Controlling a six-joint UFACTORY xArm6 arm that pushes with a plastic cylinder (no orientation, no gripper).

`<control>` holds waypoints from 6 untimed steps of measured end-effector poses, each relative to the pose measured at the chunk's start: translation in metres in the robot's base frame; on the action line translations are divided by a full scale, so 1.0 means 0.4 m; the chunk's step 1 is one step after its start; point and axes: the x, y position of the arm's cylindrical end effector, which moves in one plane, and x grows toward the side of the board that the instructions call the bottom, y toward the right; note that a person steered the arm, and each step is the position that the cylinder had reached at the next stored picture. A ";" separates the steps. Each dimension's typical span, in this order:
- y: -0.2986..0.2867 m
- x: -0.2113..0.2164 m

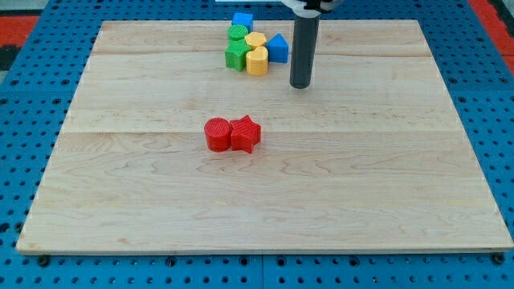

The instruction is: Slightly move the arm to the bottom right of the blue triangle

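The blue triangle [278, 48] sits at the right end of a cluster of blocks near the board's top edge. My tip [301, 85] rests on the board just below and to the right of the blue triangle, a short gap away, not touching it. The rod rises straight up out of the view's top.
The cluster also holds a blue cube [242, 21], a green block [238, 33], a green star-like block [236, 55], a yellow block [254, 40] and a yellow cylinder-like block [257, 61]. A red cylinder [217, 134] and a red star [246, 134] touch at mid-board. The wooden board [361, 201] lies on a blue pegboard.
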 end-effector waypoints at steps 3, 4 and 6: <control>0.000 -0.017; -0.001 -0.017; -0.010 -0.020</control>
